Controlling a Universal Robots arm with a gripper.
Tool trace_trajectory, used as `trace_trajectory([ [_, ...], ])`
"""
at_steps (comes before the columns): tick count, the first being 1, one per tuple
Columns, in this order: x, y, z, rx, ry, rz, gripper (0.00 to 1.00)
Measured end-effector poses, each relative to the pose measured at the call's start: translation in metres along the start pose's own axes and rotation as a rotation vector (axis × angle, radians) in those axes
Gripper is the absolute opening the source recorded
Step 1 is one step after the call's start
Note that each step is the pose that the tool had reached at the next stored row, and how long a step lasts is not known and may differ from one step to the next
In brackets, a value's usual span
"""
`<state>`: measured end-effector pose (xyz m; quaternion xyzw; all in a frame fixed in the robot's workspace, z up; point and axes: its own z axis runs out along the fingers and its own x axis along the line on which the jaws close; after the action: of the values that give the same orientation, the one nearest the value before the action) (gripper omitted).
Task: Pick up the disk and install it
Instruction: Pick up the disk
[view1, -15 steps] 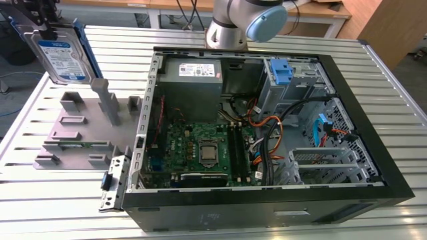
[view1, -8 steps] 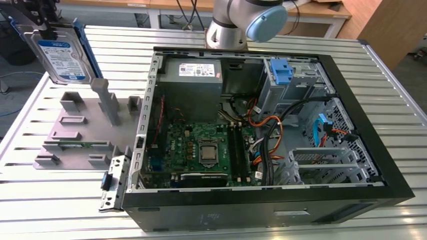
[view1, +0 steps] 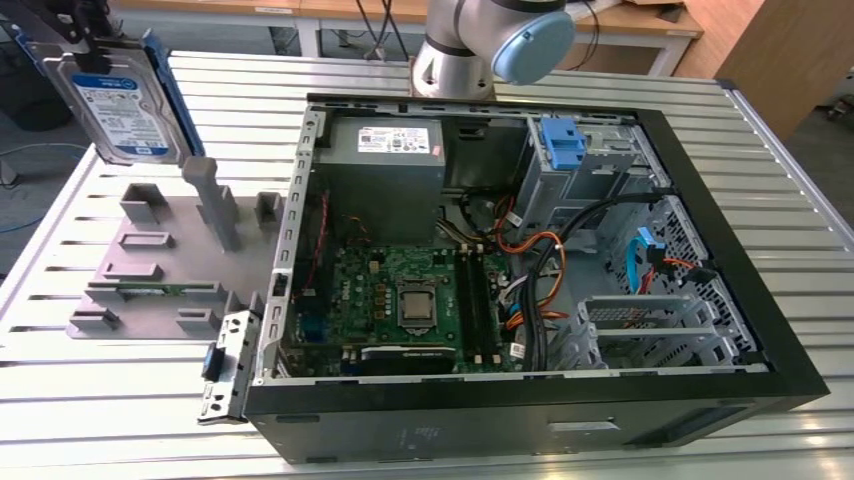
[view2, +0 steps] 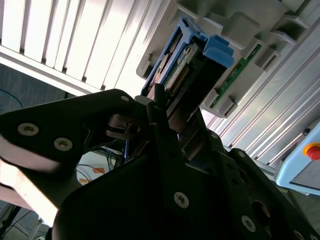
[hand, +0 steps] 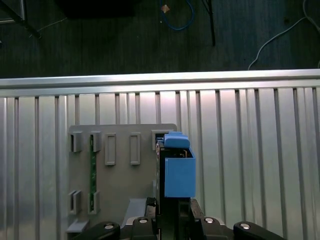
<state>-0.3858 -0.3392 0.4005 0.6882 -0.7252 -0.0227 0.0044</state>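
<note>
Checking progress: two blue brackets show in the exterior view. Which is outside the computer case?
The one framing the disk, held by the end effector above the grey rack at the exterior view's left; the other bracket sits inside the case.

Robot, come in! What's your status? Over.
Hand shut on the disk. Disk in air above the grey holder. Nothing seen between it and the open computer case.

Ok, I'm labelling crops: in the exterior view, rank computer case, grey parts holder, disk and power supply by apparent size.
1. computer case
2. grey parts holder
3. power supply and disk: look alike; the disk is held up, maybe nearer the camera, so unranked.
</note>
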Motion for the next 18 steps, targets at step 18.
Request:
trace_trajectory([
  [18, -0.0009, 0.0014, -0.0362, -0.0001, 0.0000, 0.000, 0.35],
])
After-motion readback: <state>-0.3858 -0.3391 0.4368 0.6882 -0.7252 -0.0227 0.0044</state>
